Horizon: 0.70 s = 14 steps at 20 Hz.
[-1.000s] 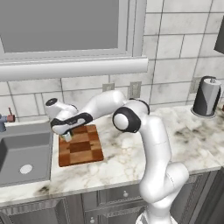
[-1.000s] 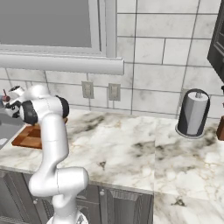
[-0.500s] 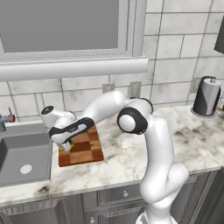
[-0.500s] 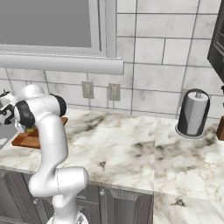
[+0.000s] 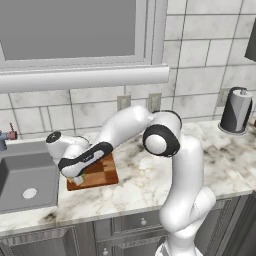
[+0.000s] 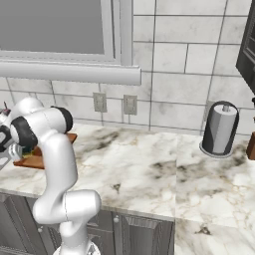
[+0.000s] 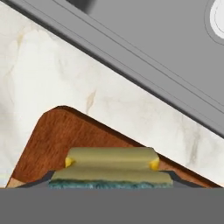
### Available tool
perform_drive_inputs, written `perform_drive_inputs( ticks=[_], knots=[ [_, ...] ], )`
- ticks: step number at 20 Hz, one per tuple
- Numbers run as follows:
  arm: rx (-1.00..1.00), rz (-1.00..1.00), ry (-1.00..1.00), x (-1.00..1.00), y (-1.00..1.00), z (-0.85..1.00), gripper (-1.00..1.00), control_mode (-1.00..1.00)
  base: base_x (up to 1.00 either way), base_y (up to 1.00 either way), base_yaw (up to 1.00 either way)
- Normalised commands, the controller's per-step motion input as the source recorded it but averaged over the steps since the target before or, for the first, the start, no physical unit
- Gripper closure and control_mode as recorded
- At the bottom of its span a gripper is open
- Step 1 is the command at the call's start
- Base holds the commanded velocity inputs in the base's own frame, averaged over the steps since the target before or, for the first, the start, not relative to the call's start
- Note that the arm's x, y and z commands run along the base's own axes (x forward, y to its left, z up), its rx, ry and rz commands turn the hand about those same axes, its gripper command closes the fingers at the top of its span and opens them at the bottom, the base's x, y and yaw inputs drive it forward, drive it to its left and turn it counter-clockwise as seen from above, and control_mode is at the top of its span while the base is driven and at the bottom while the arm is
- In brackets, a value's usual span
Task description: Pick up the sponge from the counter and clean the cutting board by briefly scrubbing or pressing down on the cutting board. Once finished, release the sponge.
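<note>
Near the front-left corner of the cutting board (image 5: 97, 171), the gripper (image 5: 76, 178) is low and closed on the sponge (image 7: 111, 169), pressing it onto the wood. From the hand camera the sponge lies flat against the board's rounded reddish-brown corner (image 7: 61, 131), yellow body up, green scrub layer along its near edge. That board sits on the counter (image 5: 150, 185) just beside the sink (image 5: 22, 180), whose grey rim runs alongside. 1 paper towel roll (image 5: 235, 110) stands well apart, toward the counter's far right corner.

A white robot arm with dark joints

The arm (image 5: 185, 165) is smooth, round and shiny white, like fat tubes joined together. Black rings and a grey cap sit at its bends. Its hand (image 5: 82, 159) has a long black stripe.
</note>
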Motion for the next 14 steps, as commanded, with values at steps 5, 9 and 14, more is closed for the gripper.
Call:
perform_drive_inputs(
  ticks=[5,9,14],
  knots=[
    [0.00,0.04,0.00,-0.68,0.00,-0.15,1.00,-1.00,0.00,0.00,0.00],
    [0.00,0.05,0.00,-0.69,0.00,-0.12,1.00,-1.00,0.00,0.00,0.00],
    [0.00,0.04,0.00,-0.69,-0.01,-0.04,1.00,-1.00,0.00,0.00,0.00]
  ],
)
